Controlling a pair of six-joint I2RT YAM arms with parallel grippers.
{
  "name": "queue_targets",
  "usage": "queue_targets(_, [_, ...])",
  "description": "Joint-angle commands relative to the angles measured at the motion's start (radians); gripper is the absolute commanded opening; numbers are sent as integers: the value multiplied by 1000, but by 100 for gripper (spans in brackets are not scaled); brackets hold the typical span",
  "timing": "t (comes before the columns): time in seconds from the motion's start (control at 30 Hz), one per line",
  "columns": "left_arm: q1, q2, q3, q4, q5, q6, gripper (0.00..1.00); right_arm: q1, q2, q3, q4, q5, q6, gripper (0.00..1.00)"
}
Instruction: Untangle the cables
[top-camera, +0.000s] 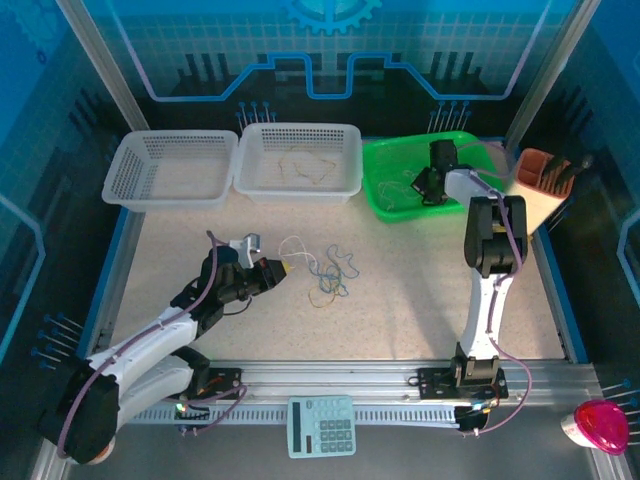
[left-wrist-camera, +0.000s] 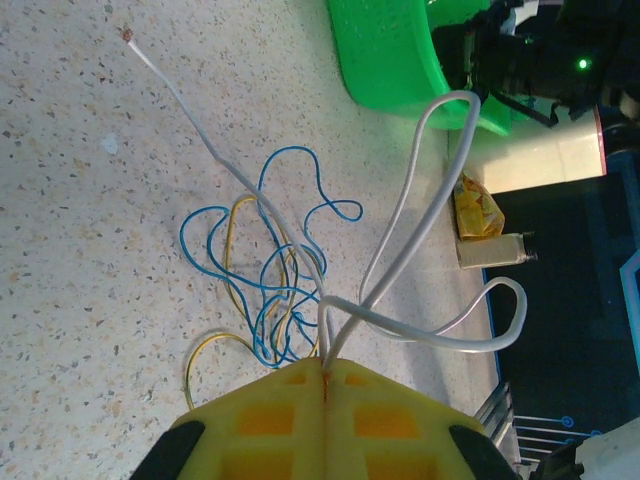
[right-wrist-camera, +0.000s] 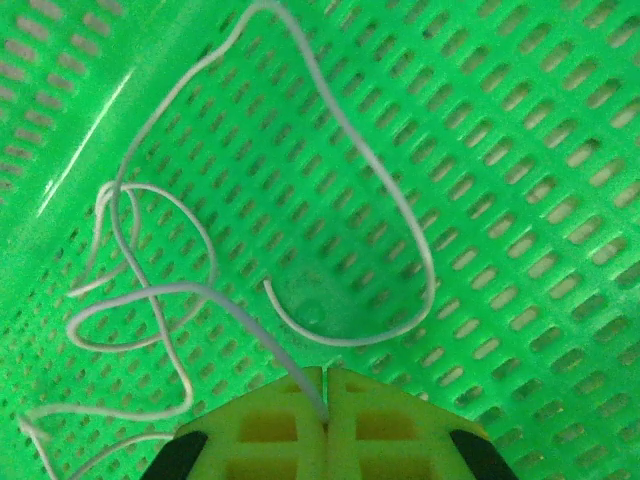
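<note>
Two white baskets (top-camera: 170, 200), one green basket (top-camera: 384, 208). Your left gripper (left-wrist-camera: 327, 375), low over the table (top-camera: 420, 290), clamps a white cable (left-wrist-camera: 400, 200); your right gripper (right-wrist-camera: 327, 385), inside the green one, clamps another cable (right-wrist-camera: 390, 180).

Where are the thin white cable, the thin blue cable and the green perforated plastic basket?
thin white cable (left-wrist-camera: 445, 98), left wrist view, top bend of loop.
thin blue cable (left-wrist-camera: 182, 240), left wrist view, leftmost curve.
green perforated plastic basket (top-camera: 370, 175), top external view, left wall.

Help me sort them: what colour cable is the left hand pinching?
The cable is white; left wrist view shows it best.
</note>
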Motion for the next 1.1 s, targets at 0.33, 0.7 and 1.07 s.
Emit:
queue_targets(0.33, [7, 48, 16, 40, 14, 13, 0, -8, -207, -79, 453, -160, -45, 0])
queue_targets(0.7, [7, 101, 38, 58, 40, 41, 0, 4, -336, -53, 629, -145, -68, 0])
queue_targets(1.07, [6, 109, 58, 69, 65, 43, 0, 13, -327, -55, 531, -63, -134, 0])
